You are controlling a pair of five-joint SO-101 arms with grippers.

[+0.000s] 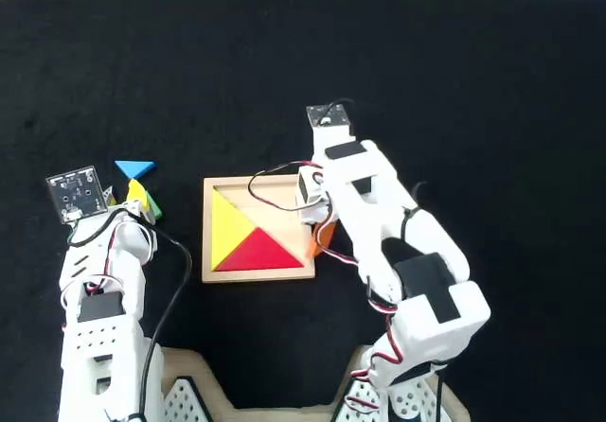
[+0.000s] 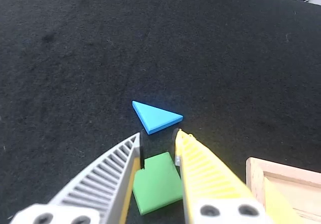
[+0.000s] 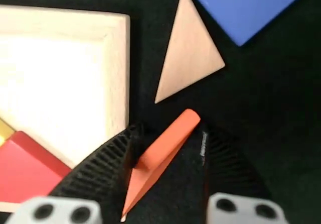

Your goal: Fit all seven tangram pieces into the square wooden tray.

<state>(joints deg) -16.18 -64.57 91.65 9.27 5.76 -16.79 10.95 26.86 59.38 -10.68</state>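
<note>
Tray, your right claw open around an orange piece at its 3 o'clock, wrist view adding a beige triangle nearby, left claw nearly shut over a green piece

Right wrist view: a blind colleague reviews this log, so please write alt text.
The right gripper has a tilted orange piece between its open fingers, just outside the wooden tray, which holds a red piece. Beyond lie a pale triangle and a blue piece.

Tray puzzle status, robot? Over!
Right gripper part open on orange piece beside tray. Left gripper nearly shut above green piece. Tray holds yellow triangle, red triangle.
</note>
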